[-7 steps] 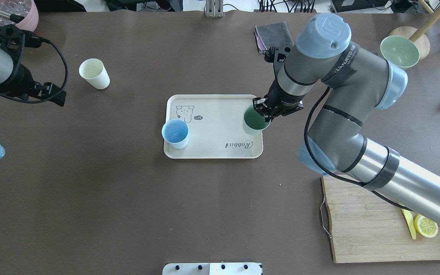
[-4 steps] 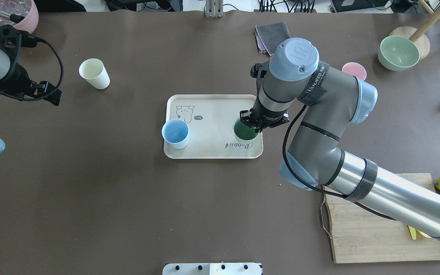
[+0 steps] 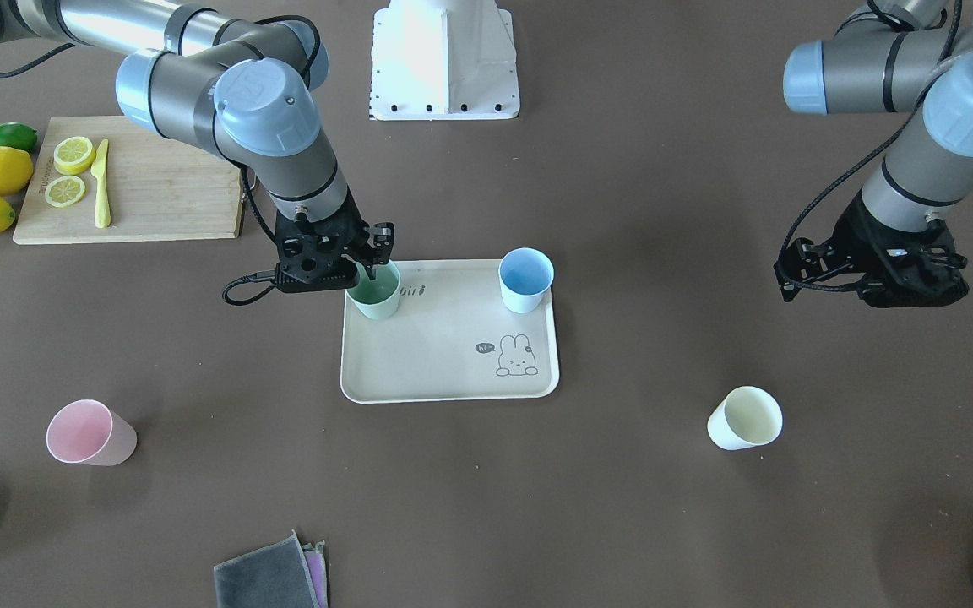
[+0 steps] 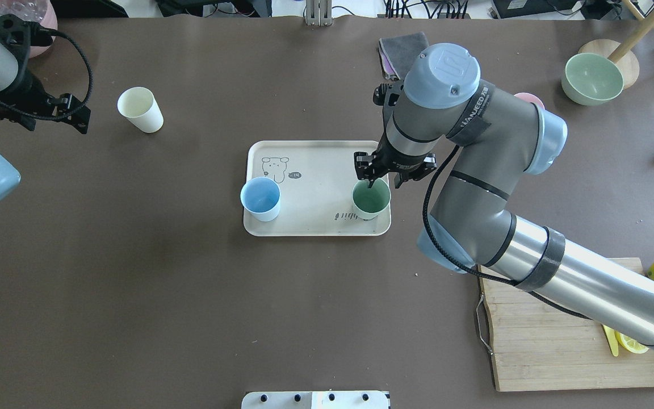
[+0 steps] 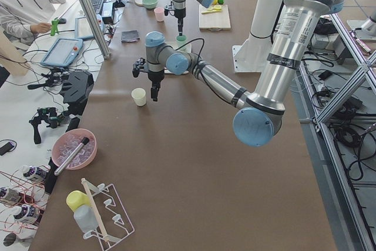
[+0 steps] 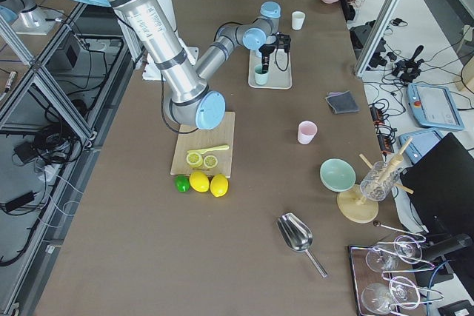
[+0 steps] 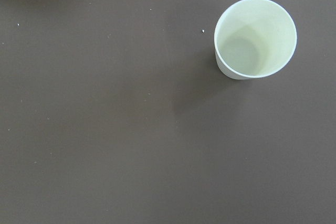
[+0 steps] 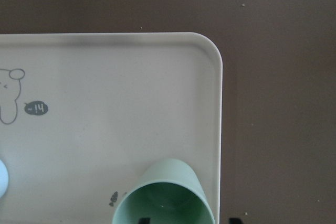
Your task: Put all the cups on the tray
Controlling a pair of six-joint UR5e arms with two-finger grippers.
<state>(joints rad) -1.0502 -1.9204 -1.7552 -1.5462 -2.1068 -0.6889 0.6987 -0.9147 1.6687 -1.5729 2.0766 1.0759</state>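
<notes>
We've got the right arm [image 4: 560, 278] stretched forward, elbow bent, wrist vertical. The right gripper [image 4: 371, 179] points straight down, set low, fingers apart. The left arm [image 3: 917, 169] is out on its own side, wrist also vertical, left gripper [image 3: 896, 283] pointing down and hovering. We can't read its finger gap.

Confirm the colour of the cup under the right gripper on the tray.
The cup is plain sage green, with no pattern; it shows best in the exterior front-facing view.
</notes>
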